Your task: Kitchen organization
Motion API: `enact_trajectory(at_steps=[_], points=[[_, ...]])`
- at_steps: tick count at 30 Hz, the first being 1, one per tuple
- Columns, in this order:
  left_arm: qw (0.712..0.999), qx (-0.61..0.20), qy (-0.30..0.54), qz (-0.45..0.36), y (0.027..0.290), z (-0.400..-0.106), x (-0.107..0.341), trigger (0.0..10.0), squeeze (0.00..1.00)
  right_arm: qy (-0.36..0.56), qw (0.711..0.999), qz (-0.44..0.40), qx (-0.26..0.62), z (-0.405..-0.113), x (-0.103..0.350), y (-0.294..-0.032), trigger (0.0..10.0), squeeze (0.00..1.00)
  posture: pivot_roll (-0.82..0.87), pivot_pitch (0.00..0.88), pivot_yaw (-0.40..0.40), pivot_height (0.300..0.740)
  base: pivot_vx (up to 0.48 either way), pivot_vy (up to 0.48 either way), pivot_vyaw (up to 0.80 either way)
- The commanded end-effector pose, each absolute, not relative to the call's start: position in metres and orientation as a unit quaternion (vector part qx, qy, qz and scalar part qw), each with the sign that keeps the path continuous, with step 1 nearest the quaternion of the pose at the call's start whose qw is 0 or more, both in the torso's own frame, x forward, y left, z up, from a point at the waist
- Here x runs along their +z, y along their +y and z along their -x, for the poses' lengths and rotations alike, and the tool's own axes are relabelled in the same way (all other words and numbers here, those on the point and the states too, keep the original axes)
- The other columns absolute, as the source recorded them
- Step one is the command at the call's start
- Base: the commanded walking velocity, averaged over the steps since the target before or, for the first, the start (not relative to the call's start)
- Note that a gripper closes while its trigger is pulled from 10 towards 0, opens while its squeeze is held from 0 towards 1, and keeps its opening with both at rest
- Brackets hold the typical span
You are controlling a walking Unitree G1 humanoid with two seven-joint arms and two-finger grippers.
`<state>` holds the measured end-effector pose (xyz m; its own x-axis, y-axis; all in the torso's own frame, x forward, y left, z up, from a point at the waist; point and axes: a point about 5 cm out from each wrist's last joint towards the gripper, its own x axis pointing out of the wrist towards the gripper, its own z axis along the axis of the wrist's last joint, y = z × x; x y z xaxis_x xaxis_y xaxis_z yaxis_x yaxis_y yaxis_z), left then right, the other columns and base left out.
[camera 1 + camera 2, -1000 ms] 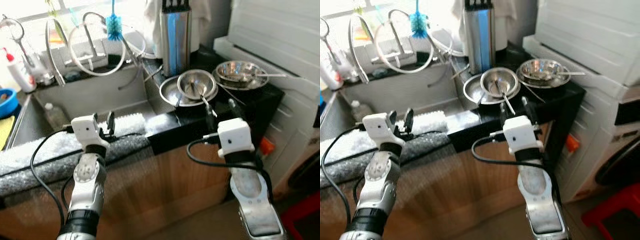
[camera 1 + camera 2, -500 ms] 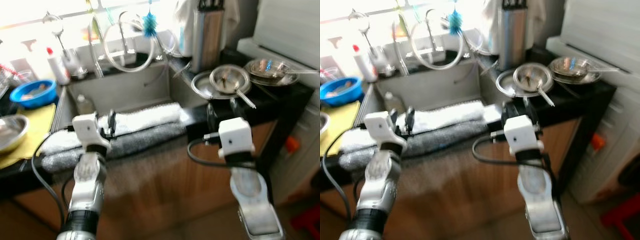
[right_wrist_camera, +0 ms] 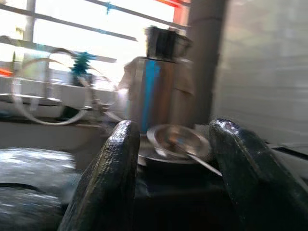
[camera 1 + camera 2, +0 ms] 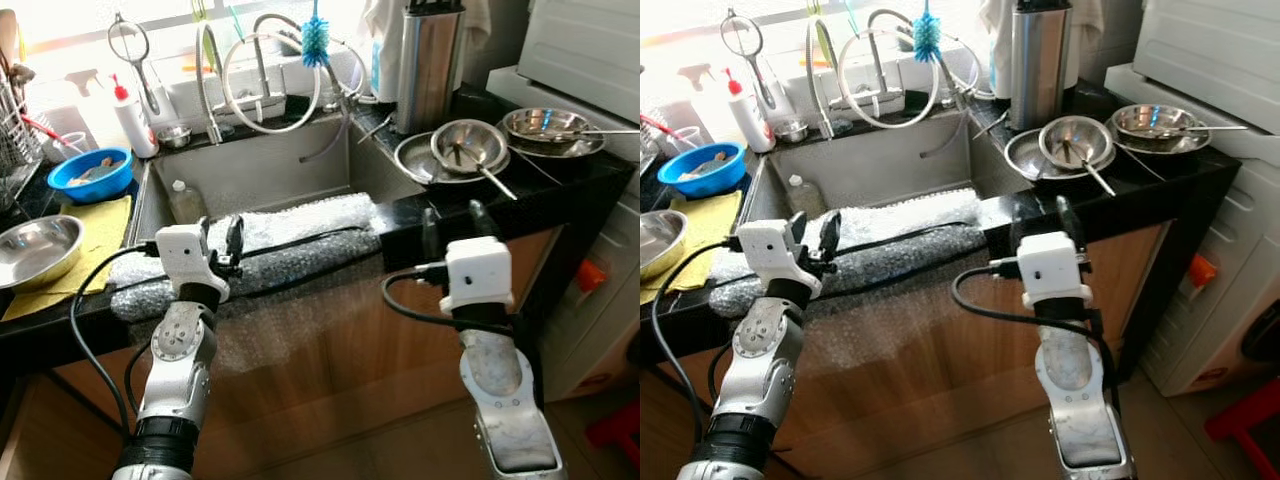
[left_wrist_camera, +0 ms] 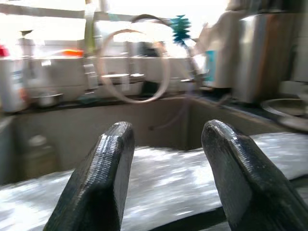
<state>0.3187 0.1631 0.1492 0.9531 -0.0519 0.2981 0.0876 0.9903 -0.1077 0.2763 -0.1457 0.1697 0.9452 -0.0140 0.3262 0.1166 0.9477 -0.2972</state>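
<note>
1. The left gripper (image 4: 222, 240) is held raised before the counter edge, just short of the bubble wrap (image 4: 270, 245) draped along the sink's (image 4: 260, 170) front rim. Its fingers (image 5: 103, 168) are spread wide, with nothing between them.
2. The right gripper (image 4: 450, 222) is raised at the black counter (image 4: 560, 185) edge, toward 3 o'clock from the left one. Its fingers (image 3: 110, 173) are likewise wide apart and empty.
3. Stacked steel bowls (image 4: 465, 150) with a utensil lying in them are seen on the black counter, at 12 o'clock from the right gripper. A second steel dish (image 4: 550, 130) with a spoon lies just beside them at 3 o'clock.
4. A steel knife block (image 4: 428, 60) stands upright behind the bowls, at 11 o'clock from them.
5. A faucet (image 4: 262, 60) with a looped hose is noted behind the sink; a blue-green bottle brush (image 4: 316, 40) stands upright next to it.
6. On the far-left counter a steel bowl (image 4: 40, 245) rests on a yellow cloth (image 4: 95, 225). A blue bowl (image 4: 92, 175) sits at 12 o'clock from it, near a white bottle (image 4: 130, 115) with a red cap.
</note>
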Motion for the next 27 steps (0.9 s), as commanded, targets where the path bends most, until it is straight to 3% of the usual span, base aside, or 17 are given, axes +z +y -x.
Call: enact_trajectory(at_steps=[1,3,27], points=[[0.986,-0.045,-0.156,0.045,0.1620,-0.3187,0.1554,10.0,0.00,-0.154,0.976,0.147,-0.040,-0.2772,0.1675,-0.1471,10.0,0.00,-0.11,0.000,0.135,0.740,0.000,0.000,-0.80],[0.986,-0.045,-0.156,0.045,0.1619,-0.3187,0.1554,10.0,0.00,-0.154,0.976,0.146,-0.040,-0.2772,0.1675,-0.1471,10.0,0.00,-0.11,0.000,0.135,0.740,0.000,0.000,-0.80],[0.986,-0.056,-0.150,0.040,0.1599,-0.3197,0.1552,10.0,0.00,-0.166,0.972,0.164,-0.027,-0.2779,0.1668,-0.1414,10.0,0.00,-0.12,0.000,0.162,0.740,0.000,0.000,0.00]])
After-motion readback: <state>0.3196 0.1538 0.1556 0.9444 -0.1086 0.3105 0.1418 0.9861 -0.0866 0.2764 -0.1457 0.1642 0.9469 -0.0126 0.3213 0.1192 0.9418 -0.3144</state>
